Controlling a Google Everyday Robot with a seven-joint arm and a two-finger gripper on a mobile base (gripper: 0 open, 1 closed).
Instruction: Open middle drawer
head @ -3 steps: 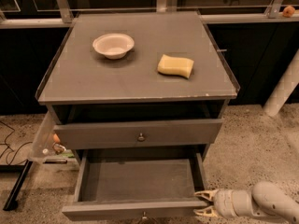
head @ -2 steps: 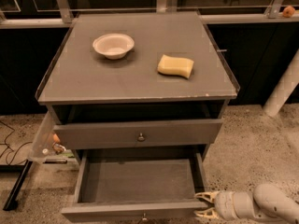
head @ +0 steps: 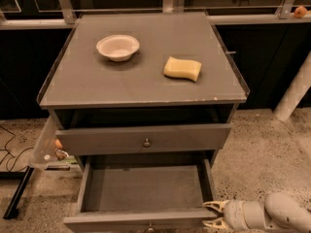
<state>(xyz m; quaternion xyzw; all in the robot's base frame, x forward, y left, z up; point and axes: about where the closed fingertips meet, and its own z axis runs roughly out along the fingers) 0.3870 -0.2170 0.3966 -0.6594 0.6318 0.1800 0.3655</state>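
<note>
On grey square worktop: white round bowl, yellow sponge. Below, grey middle drawer pulled out (plain grey inside). At its right front corner, white end effector fingers closed. Around: speckled stone floor, dark panels behind.

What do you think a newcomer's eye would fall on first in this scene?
Most striking is the middle drawer, pulled well out at the bottom of the view and showing its plain grey inside. The gripper sits at the drawer's right front corner, fingers closed. On the cabinet top, a white bowl stands to the left of a yellow sponge.
</note>
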